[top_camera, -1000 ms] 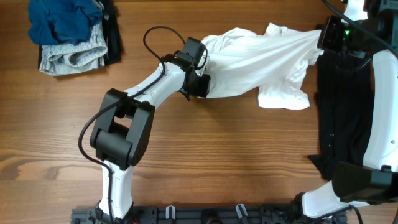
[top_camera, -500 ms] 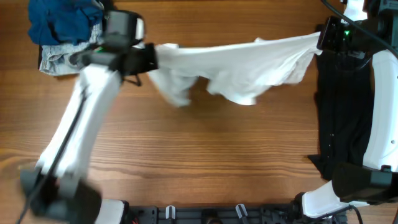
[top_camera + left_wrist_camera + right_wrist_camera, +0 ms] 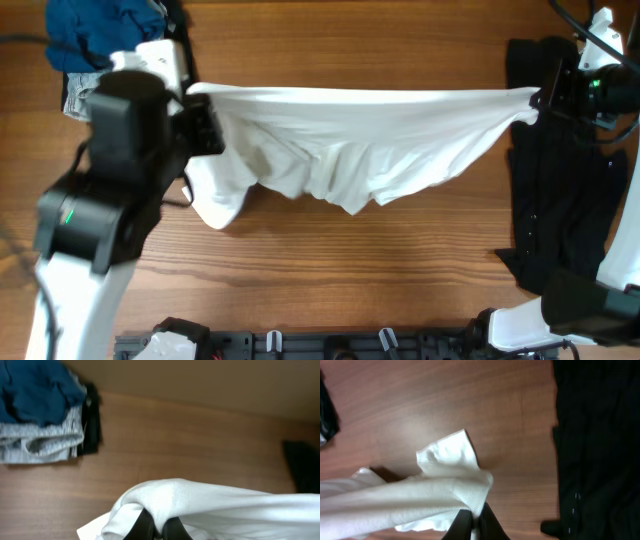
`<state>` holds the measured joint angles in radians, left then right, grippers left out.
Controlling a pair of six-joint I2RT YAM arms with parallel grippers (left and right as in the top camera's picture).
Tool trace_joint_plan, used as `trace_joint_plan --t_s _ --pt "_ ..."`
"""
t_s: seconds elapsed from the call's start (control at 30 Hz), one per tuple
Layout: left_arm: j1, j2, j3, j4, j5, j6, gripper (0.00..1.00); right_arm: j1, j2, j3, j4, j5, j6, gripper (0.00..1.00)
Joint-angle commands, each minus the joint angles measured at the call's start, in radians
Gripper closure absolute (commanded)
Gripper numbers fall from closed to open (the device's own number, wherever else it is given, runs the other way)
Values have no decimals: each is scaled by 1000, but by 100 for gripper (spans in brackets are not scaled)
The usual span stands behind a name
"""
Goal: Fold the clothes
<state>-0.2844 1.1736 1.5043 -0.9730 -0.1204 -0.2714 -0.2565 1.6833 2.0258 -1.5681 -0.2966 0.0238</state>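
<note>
**Shirt stretched between two arms across the table**

The wooden table [image 3: 400,270] fills the overhead view. Across its far half the white shirt [image 3: 370,140] is stretched from left to right as one long band: its upper edge is taut and nearly straight, and its wrinkled body sags in folds below. A loose end hangs down at the left; whether it touches the wood cannot be told.

A black garment [image 3: 560,190] lies spread flat along the right edge of the table, just beside the shirt's right end. The left arm [image 3: 110,190] looms large at the left and hides the shirt's left corner and part of a pile in the far left corner. That pile, well apart from the shirt's body, has a blue garment [image 3: 35,390] on top, a grey garment [image 3: 40,442] under it and a strip of black cloth [image 3: 92,420] at its right side.

The left gripper [image 3: 157,527] is clenched on a bunched fold of the shirt — cloth wraps over its fingers. The right gripper [image 3: 472,522] is likewise pinched tight on the other end, and a crumpled corner sticks out past it.
</note>
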Motion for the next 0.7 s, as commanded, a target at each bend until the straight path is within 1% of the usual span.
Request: trace_joint_plan --t_s 0.0,0.07,0.13,0.2,0.23,0.3,0.33,0.37,0.4,0.43,0.47,0.5,0.57,0.63,0.67 --pt "3 190 -1 14 -47 10 96 -10 103 -38 70 6 -22 96" --pt "2 308 -1 44 -33 24 96 -6 162 -38 137 -10 -24 96" --pt "-2 409 -1 93 10 61 96 2 232 -38 243 -39 -23 96" --pt "-11 505 -1 145 26 63 96 10 299 -38 344 -53 -17 96" --pt "-21 587 -1 196 26 63 96 16 360 -38 435 -53 3 96" --pt "-28 665 -1 241 26 63 96 18 428 -38 552 -95 1 96" --pt "-29 703 -1 260 26 63 86 17 451 -37 612 -149 2 78" --pt "-28 706 -1 261 26 63 69 15 451 -37 633 -174 2 62" --pt "-23 704 0 257 26 63 45 15 446 -32 640 -189 3 44" --pt "-12 686 8 235 31 62 19 15 437 -22 636 -203 3 32" --pt "-2 669 21 207 46 62 11 15 426 -12 627 -218 2 30" --pt "23 646 45 139 91 62 0 15 406 -8 615 -229 2 26" --pt "95 612 52 13 167 38 0 15 363 -8 575 -229 -2 23" --pt "155 621 43 -80 226 -23 0 19 351 -8 535 -228 -10 22" --pt "186 626 17 -110 225 -68 0 24 354 -8 520 -224 -13 22"
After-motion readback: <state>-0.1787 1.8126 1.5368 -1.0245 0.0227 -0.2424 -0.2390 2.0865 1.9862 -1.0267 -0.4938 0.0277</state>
